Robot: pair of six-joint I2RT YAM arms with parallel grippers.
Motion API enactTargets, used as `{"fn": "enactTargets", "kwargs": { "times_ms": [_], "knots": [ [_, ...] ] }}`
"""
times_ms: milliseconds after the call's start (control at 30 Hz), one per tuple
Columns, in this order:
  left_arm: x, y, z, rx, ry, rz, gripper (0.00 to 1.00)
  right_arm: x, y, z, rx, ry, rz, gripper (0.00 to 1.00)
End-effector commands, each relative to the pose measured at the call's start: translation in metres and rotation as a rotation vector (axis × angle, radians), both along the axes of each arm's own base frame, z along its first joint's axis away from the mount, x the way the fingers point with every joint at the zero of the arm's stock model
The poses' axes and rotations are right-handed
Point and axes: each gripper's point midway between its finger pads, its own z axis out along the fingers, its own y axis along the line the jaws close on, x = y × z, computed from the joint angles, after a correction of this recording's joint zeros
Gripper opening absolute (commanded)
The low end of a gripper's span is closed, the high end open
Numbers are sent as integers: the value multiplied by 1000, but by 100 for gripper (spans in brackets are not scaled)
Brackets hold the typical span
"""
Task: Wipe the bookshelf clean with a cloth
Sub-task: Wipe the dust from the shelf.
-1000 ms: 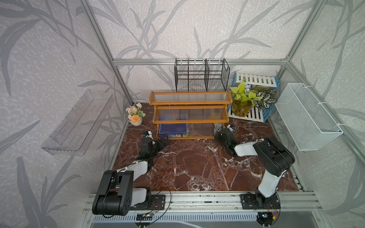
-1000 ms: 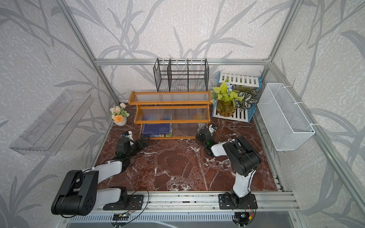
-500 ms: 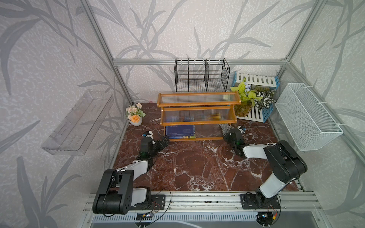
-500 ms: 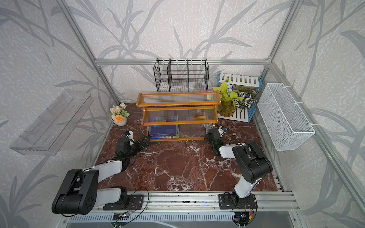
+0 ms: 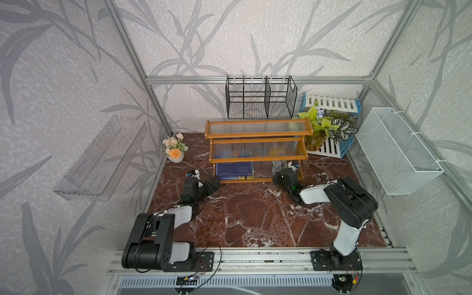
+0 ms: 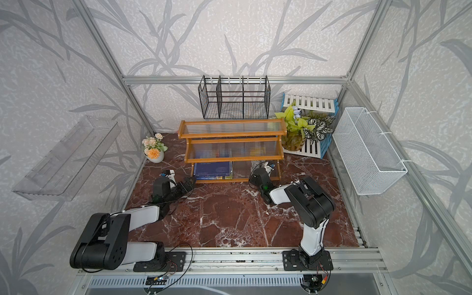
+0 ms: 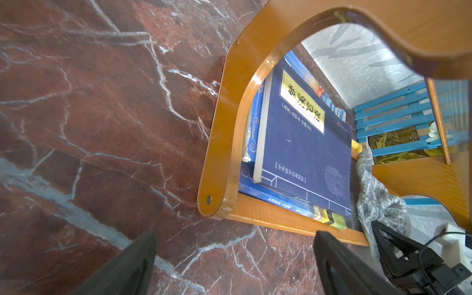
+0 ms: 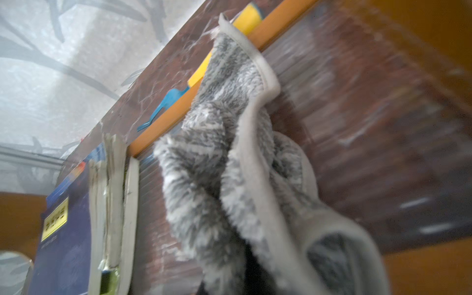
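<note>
Step in hand: wiping the lowest tier of the bookshelf (image 5: 258,134). The right hand (image 5: 284,170) is clenched on the cloth (image 8: 229,158). The cloth lies on that tier's clear ribbed board, between the stacked blue books (image 5: 235,169) and the bookshelf's right end frame. The left hand (image 7: 229,270) is released and empty, just outside the bookshelf's left end frame. For the next move, stroke along the bare board under steady downward pressure and stop short of the books. Whether the upper tiers are done cannot be told.
</note>
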Motion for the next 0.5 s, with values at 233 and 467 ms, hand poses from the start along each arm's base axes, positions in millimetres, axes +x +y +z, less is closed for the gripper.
{"fn": "enactTargets", "kwargs": {
  "times_ms": [233,467],
  "knots": [
    [10,-14,7,-13,-35,-43,100,-8,79,-26,22,68,186,5],
    [9,-14,6,-9,-34,-43,100,-14,69,-34,28,70,140,5]
  ]
}}
